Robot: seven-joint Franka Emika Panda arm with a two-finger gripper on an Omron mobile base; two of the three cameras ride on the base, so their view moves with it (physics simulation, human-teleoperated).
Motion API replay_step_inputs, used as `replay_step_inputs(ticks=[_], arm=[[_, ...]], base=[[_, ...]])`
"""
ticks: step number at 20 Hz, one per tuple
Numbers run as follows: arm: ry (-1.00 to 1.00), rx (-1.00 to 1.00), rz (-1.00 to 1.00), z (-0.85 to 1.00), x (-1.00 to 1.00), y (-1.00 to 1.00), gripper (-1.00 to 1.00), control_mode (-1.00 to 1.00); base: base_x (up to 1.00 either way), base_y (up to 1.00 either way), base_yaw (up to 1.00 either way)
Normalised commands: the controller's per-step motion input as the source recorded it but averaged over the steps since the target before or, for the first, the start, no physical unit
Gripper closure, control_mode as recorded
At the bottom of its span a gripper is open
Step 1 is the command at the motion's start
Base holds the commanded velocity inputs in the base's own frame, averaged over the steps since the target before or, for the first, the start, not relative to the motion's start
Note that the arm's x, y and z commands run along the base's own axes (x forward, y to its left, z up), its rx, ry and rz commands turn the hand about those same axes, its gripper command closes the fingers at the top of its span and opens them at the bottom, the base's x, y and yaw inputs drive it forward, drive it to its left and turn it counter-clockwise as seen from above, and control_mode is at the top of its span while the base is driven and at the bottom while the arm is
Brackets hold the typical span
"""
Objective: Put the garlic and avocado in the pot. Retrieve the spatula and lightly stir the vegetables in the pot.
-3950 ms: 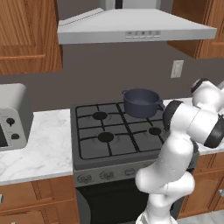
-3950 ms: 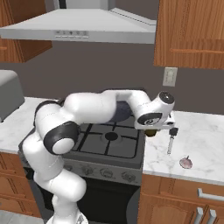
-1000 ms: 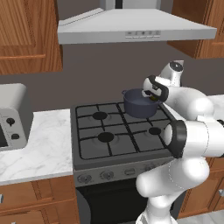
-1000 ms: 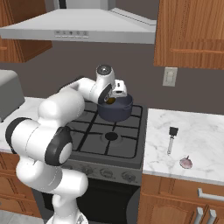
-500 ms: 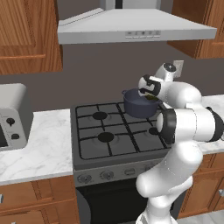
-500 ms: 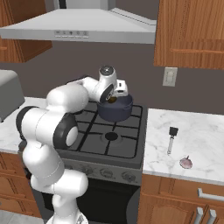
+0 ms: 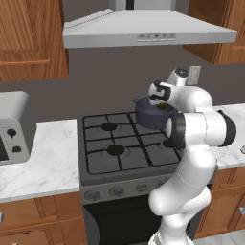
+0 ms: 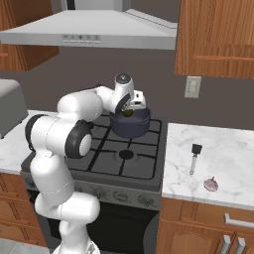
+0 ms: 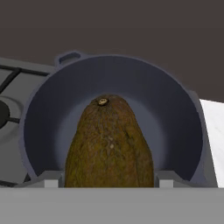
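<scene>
On the black gas stove point(image 8: 130, 155) between white marble benches point(image 8: 218, 158), under a steel hood, sits the round dark blue-grey pot point(image 8: 130, 124). Above its mouth the jaws point(image 8: 130, 112) grasp the olive-brown avocado point(image 9: 109, 144) — the hand view shows it stem-end forward. The right base view shows the slim black-ended spatula point(image 8: 194, 158) lying on the right bench.

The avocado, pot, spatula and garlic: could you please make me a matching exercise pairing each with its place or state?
Things:
1. avocado
2. pot
3. spatula
4. garlic

Places or states:
A. lying on the marble counter, black end toward the wall
B. standing on the stove's back right burner
C. held in the gripper above the pot's mouth
D. lying on the counter near its front edge, beside the spatula's thin end

Pairs: 1-C, 2-B, 3-A, 4-D
</scene>
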Motion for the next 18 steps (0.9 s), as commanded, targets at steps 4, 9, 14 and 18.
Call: replay_step_inputs(ticks=[4, 9, 14, 18], arm=[[0.1, 0.0, 0.0, -0.31, 0.12, 0.0, 1.0, -1.0], [0.06, 0.0, 0.0, -0.29, 0.01, 0.0, 1.0, -1.0], [0.03, 0.0, 0.0, -0.22, 0.01, 0.0, 1.0, -1.0], [0.01, 0.0, 0.0, -0.09, 0.01, 0.01, 1.0, -1.0]], base=[[0.0, 0.0, 0.0], [0.0, 0.0, 0.0], [0.0, 0.0, 0.0], [0.0, 0.0, 0.0]])
